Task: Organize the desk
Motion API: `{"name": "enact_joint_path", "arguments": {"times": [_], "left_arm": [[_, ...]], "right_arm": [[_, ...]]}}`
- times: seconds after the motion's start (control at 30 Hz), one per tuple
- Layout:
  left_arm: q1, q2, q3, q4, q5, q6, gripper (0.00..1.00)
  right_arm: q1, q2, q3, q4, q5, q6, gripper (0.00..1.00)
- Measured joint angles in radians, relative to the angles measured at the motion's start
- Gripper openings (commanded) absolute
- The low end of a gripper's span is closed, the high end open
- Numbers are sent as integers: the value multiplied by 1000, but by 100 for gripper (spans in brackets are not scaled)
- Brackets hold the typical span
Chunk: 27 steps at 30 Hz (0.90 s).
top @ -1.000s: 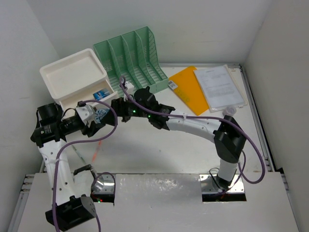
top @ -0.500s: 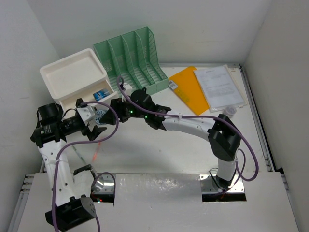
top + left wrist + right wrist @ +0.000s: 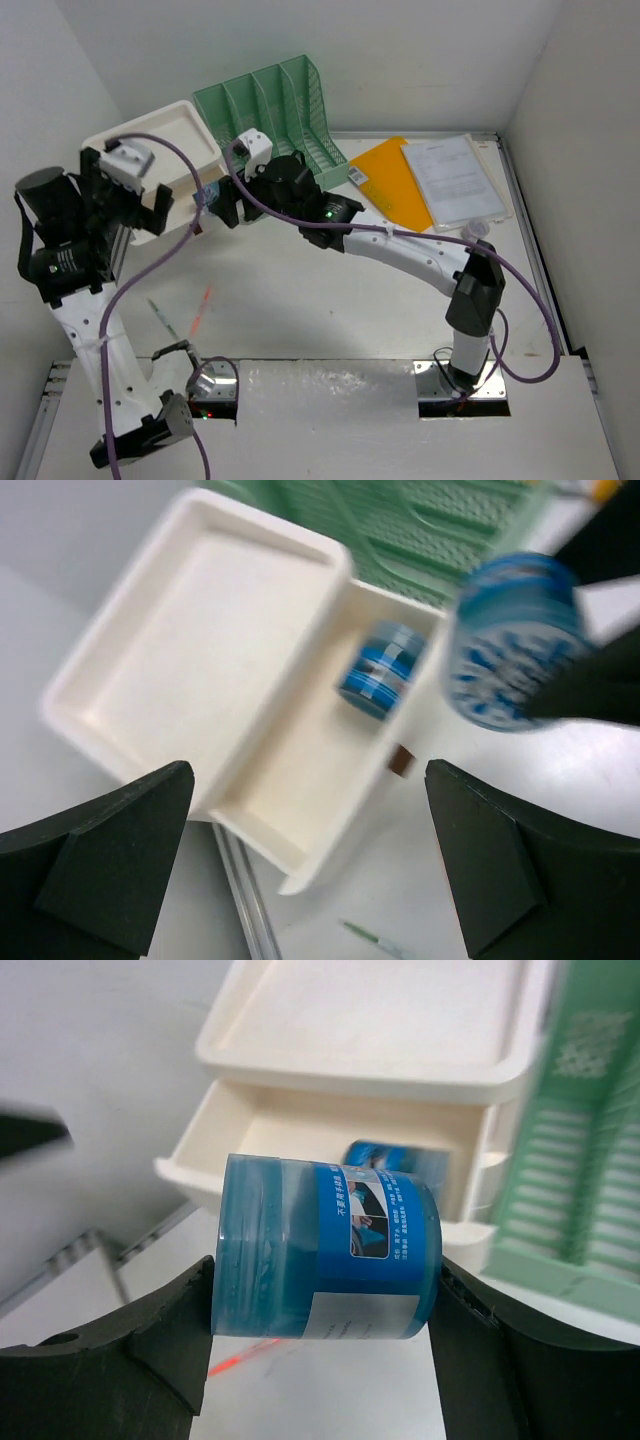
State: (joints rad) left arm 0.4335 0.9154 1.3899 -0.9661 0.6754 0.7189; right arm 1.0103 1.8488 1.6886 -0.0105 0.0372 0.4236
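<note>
The desk (image 3: 300, 300) is a white tabletop with metal rails. My right gripper (image 3: 225, 200) is shut on a blue jar (image 3: 325, 1260), held on its side just in front of the open drawer (image 3: 300, 1130) of a white drawer box (image 3: 150, 140). The held jar also shows in the left wrist view (image 3: 510, 640). A second blue jar (image 3: 380, 667) lies inside the drawer and shows in the right wrist view too (image 3: 395, 1155). My left gripper (image 3: 125, 195) is open and empty, raised above the drawer box, with its jaws (image 3: 308, 810) wide apart.
A green file organizer (image 3: 285, 110) stands behind the drawer box. An orange folder (image 3: 390, 185) and a sheet in a clear sleeve (image 3: 455, 180) lie at the back right. A red pen (image 3: 200, 305) and a green pen (image 3: 160, 315) lie on the desk at the left.
My left gripper let go of the blue jar and rose up and to the left. My right gripper took the jar and carried it backward to the open drawer.
</note>
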Motion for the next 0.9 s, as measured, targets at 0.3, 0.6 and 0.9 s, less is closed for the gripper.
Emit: {"name": "enact_joint_path", "arguments": {"times": [0.3, 0.6, 0.9], "left_arm": [[347, 311, 163, 233, -37, -393, 100], [353, 436, 57, 353, -79, -560, 99], [351, 454, 24, 441, -85, -566, 100]], "right_arm": [[-6, 114, 273, -36, 53, -166, 0], [7, 439, 480, 150, -138, -312, 0], [38, 623, 561, 213, -150, -369, 12]]}}
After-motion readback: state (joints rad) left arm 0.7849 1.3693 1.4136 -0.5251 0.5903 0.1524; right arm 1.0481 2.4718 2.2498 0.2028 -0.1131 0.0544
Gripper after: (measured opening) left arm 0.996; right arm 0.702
